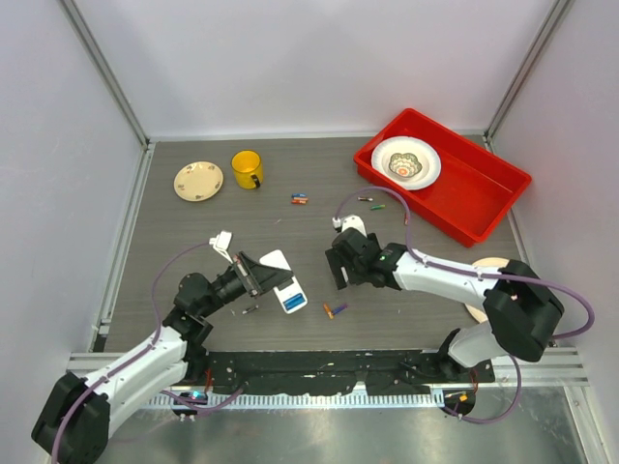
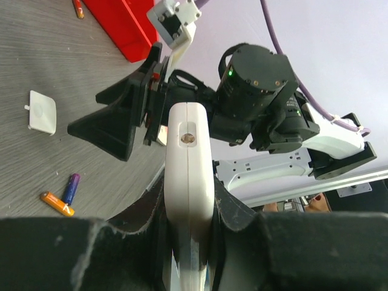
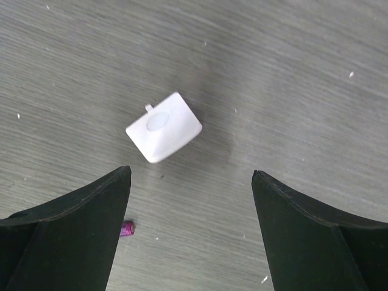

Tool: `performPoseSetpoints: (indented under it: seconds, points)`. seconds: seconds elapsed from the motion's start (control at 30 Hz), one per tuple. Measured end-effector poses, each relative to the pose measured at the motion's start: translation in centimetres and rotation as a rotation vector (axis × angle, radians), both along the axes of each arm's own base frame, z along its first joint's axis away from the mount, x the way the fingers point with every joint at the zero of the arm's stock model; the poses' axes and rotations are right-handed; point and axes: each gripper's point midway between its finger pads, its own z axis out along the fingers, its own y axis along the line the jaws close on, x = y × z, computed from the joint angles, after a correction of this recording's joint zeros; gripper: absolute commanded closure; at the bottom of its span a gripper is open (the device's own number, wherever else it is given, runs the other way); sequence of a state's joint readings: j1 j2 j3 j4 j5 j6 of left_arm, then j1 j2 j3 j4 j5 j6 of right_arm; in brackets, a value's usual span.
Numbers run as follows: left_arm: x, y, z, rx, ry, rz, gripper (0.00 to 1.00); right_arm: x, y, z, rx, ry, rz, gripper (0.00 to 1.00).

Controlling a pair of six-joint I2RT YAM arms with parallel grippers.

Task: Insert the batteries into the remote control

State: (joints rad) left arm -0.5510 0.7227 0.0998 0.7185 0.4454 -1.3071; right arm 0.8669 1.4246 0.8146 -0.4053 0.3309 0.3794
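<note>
My left gripper (image 1: pixel 256 275) is shut on the white remote control (image 1: pixel 283 280) and holds it tilted above the table, blue patch toward the near right. In the left wrist view the remote (image 2: pixel 189 176) stands edge-on between the pads. My right gripper (image 1: pixel 338 273) is open and empty (image 3: pixel 191 176), hovering just right of the remote. Below it lie a small white square piece (image 3: pixel 163 126) and a purple battery end (image 3: pixel 127 228). An orange battery (image 2: pixel 57 204) and a purple battery (image 2: pixel 71 188) lie together on the table (image 1: pixel 334 309). More batteries (image 1: pixel 300 199) lie further back.
A red tray (image 1: pixel 484 198) holding a white bowl (image 1: pixel 406 162) stands at the back right. A yellow mug (image 1: pixel 247 169) and a small plate (image 1: pixel 198 181) stand at the back left. A green battery (image 1: pixel 372 203) lies near the tray. A round wooden disc (image 1: pixel 484 266) lies at the right.
</note>
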Motion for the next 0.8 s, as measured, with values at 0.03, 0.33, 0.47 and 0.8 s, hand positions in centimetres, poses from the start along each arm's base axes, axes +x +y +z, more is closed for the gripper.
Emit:
performPoseSetpoints:
  seconds: [0.03,0.33,0.47,0.8]
  points:
    - [-0.1,0.1,-0.1,-0.002,-0.001,0.0,1.0,0.3,0.2,0.1,-0.006,-0.003,0.01,0.13]
    - [-0.9,0.7,0.2,-0.019,-0.026,0.009,1.0,1.3,1.5,-0.8,-0.06,0.013,0.087,0.12]
    - [-1.0,0.8,0.4,-0.022,-0.03,0.012,1.0,1.0,1.4,-1.7,-0.082,0.038,0.105,0.12]
    - [-0.8,0.8,-0.1,-0.011,-0.016,0.018,1.0,1.2,1.5,-3.1,-0.12,0.062,0.105,0.12]
